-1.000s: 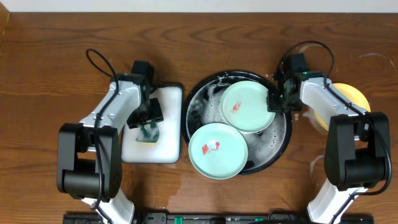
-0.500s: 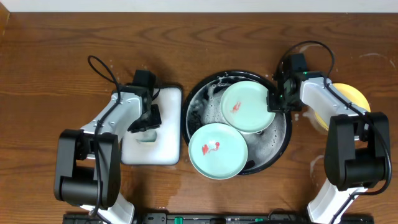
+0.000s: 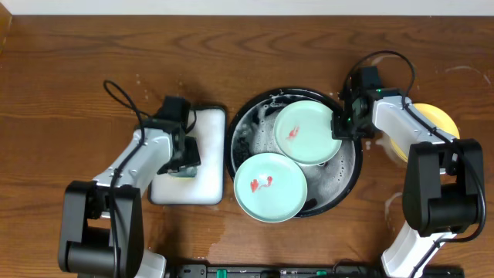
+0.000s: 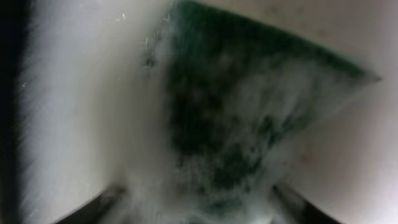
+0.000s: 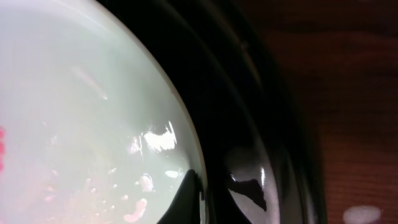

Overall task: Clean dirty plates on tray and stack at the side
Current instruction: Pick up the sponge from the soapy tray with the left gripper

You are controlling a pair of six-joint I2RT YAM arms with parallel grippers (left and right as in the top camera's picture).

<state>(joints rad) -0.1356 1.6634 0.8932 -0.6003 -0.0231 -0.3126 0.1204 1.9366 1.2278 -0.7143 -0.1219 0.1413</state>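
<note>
Left arm crooks low over the white tray (image 3: 208, 185), left gripper (image 3: 183, 157) closing on a soapy green sponge (image 4: 230, 124). Right arm reaches inward, right gripper (image 3: 340, 127) pinching the upper mint plate (image 3: 305, 131) by its rim, inside the black tray (image 3: 347, 174)

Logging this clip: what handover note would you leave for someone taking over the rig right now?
Left gripper: low over the white tray, at the soapy green sponge; grip unclear.
Right gripper: jaws at the rim of the upper mint plate; grip unclear.
That plate and the lower mint plate lie on the black tray, red smears showing.
Done: yellow plate is off the tray, on the table to the right.
Left: scrub both mint plates and stack them there.
</note>
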